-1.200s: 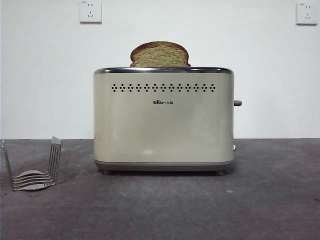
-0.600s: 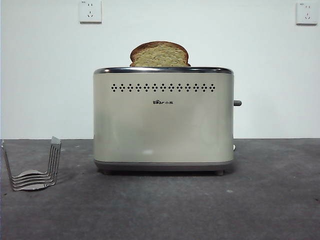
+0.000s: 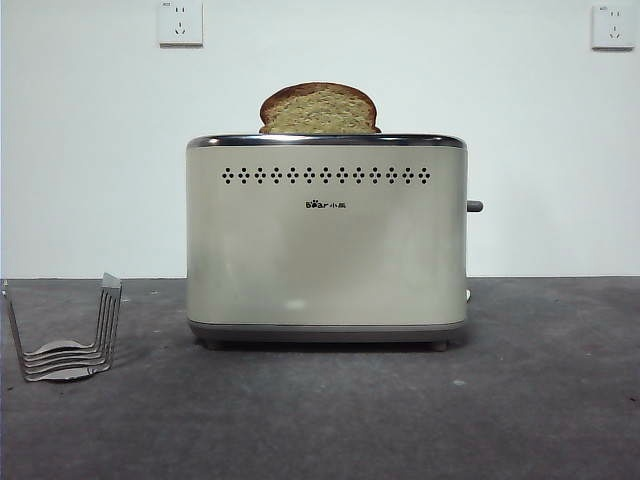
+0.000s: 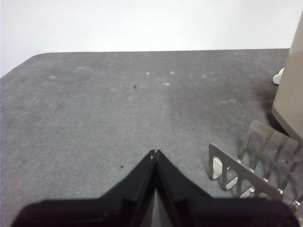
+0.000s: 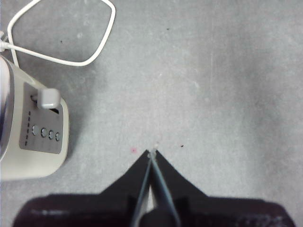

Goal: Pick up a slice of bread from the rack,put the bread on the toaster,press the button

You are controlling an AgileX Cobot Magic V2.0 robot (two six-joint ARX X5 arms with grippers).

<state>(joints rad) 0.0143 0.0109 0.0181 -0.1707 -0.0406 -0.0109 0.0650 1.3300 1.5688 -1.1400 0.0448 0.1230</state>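
The cream toaster (image 3: 326,240) stands in the middle of the table in the front view. The slice of bread (image 3: 319,110) stands upright in its top slot, its domed top sticking out. The dark grey button (image 3: 475,206) sticks out of the toaster's right end; it also shows in the right wrist view (image 5: 48,98). The wire rack (image 3: 66,335) stands empty at the front left; it shows beside the toaster in the left wrist view (image 4: 253,168). My left gripper (image 4: 154,153) is shut and empty near the rack. My right gripper (image 5: 152,152) is shut and empty, above the table beside the toaster's end (image 5: 33,127).
A white power cord (image 5: 71,38) loops on the table behind the toaster's end. Two wall sockets (image 3: 180,22) sit on the white wall. The table (image 3: 540,400) is dark grey.
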